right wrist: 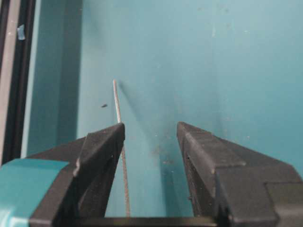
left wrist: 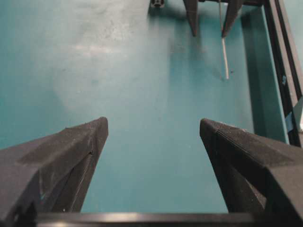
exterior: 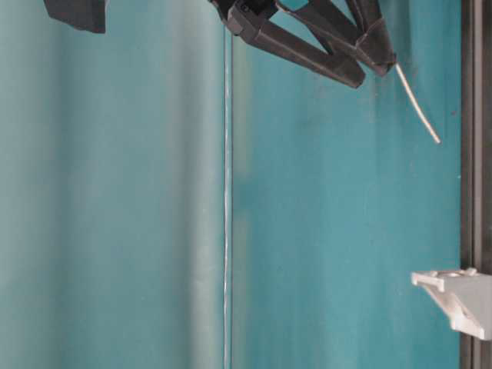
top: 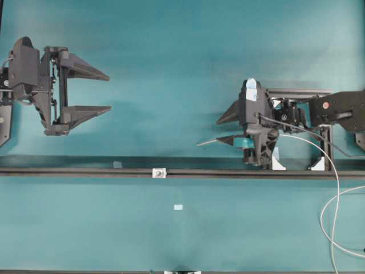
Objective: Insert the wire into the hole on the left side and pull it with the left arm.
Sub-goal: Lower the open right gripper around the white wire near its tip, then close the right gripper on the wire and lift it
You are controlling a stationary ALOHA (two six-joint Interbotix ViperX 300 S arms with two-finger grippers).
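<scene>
Four items were listed, from the near edge of the table [top: 85,228] to the far side.

1. Pale sticker [top: 178,207], flat on the teal cloth, nearest. It played no part in the task, but it was a small pale mark close to the target and could draw the aim astray.

2. Dark rail [top: 68,170], running left to right, with the hole [top: 159,172] in a small white bracket on it, left of centre. The opening was tiny, so a slight error in height or angle would likely send the tip against the bracket face rather than through it.

3. Right gripper [top: 218,132], just beyond the rail on the right, with its jaws apart. The wire [right wrist: 116,101] lay along the inner face of one finger and was not pinched between the two. What kept it there could not be told. A short free end stuck out leftward past the fingertips, well apart from the hole, and the rest trailed off right in a loose loop. Held so lightly, the wire might slide back or swing aside when pushed. The drooping tip might also buckle on contact, and the slack loop could snag on the rail.

4. Left gripper [top: 109,92], farthest and at the left, with its claw wide and empty. It was well clear of the bracket. Closing too early, or on too short a stub, would probably let the wire slip when pulled.
</scene>
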